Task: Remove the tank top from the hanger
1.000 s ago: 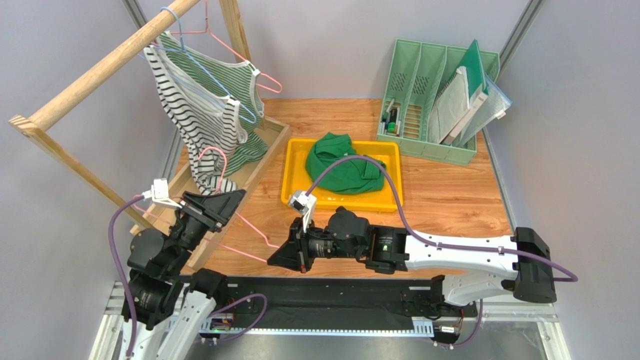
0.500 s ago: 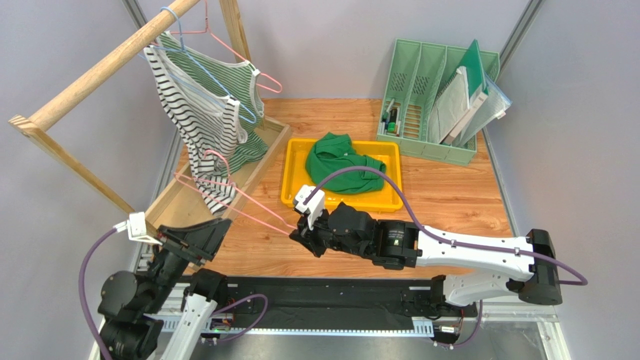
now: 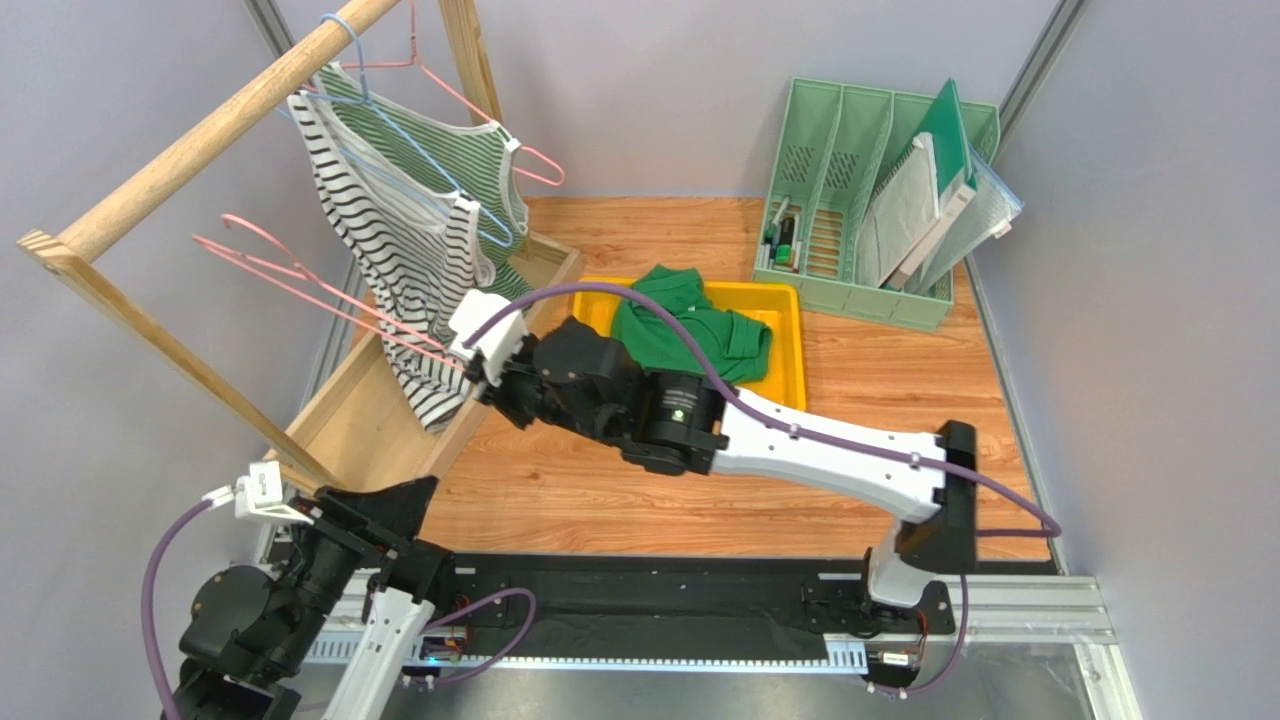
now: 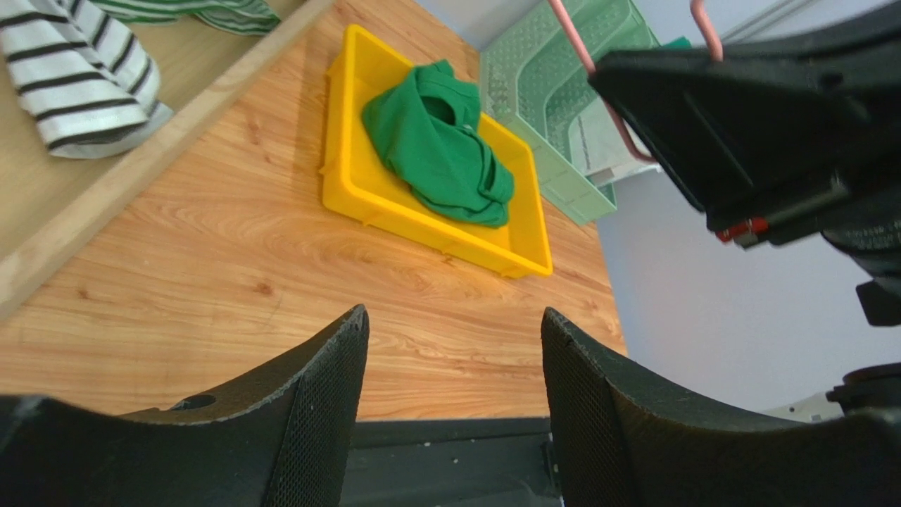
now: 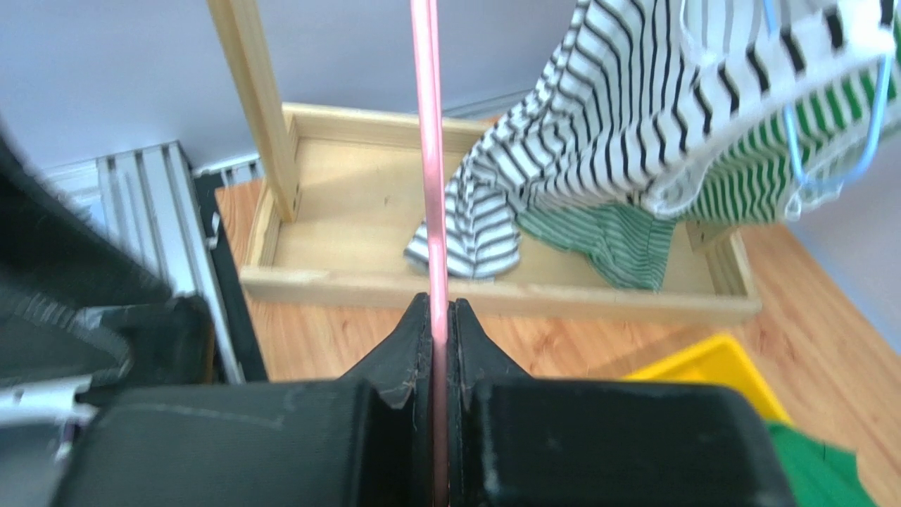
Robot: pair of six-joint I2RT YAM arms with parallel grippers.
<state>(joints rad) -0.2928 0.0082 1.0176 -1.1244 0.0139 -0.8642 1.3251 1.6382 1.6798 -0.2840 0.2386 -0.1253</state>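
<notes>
At the far left, the striped tank top (image 3: 394, 248) drapes from the wooden rack (image 3: 181, 150), its hem resting in the rack's base. Just beside that hem, the pink hanger (image 5: 428, 158) looks bare, its wire pinched tight between the right gripper's (image 5: 439, 306) closed fingers. To finish well, I'd keep that pinch firm and swing the hook away from the cloth so it cannot snag. The left gripper (image 4: 453, 317) sits near, spread wide and empty. No writing is legible.
</notes>
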